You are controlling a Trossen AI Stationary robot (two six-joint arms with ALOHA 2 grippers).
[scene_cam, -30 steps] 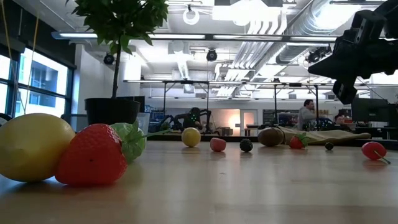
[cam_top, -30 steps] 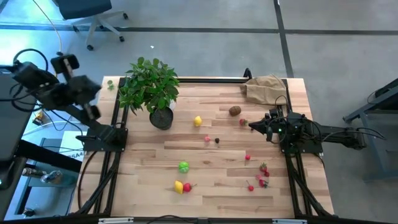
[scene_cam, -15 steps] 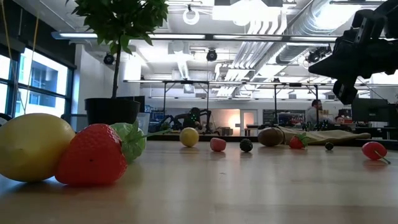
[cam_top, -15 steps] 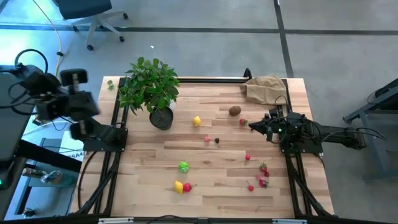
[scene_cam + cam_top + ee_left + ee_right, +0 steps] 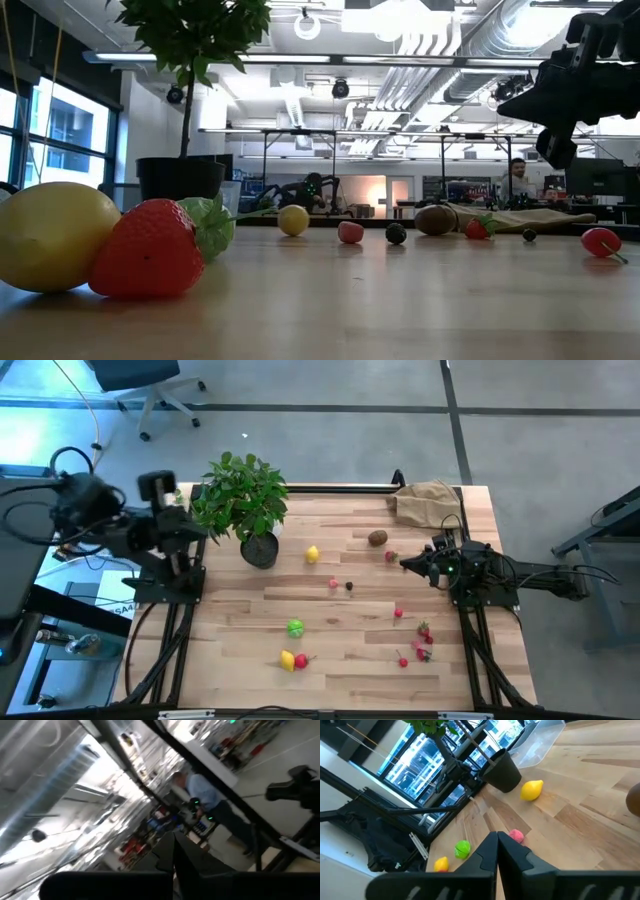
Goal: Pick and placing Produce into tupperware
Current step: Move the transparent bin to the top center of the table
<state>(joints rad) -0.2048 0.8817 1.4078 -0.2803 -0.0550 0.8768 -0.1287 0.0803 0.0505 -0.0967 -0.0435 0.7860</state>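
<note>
The Produce lies scattered on the wooden table point(image 5: 340, 685): a lemon point(image 5: 312, 554), a brown kiwi point(image 5: 377, 538), a strawberry point(image 5: 391, 556), a green round one point(image 5: 295, 627), a lemon and strawberry pair point(image 5: 292, 660) near the front, and red berries point(image 5: 423, 643) at the right. The clear tupperware point(image 5: 536, 746) shows best in the right wrist view, beyond the plant pot. My left gripper point(image 5: 196, 530) is shut and empty, raised at the table's left edge beside the plant, pointing into the room point(image 5: 173, 855). My right gripper point(image 5: 404, 563) is shut and empty, near the strawberry point(image 5: 497, 837).
A leafy potted plant point(image 5: 240, 495) in a black pot point(image 5: 259, 550) stands at the far left. A tan paper bag point(image 5: 428, 500) lies at the far right corner. People move about in the room beyond the table.
My left arm has swung from beyond the table's left edge toward the table, and its gripper now stands beside the plant, still shut. The lemon near the pot has rolled a little toward the table's left edge.
</note>
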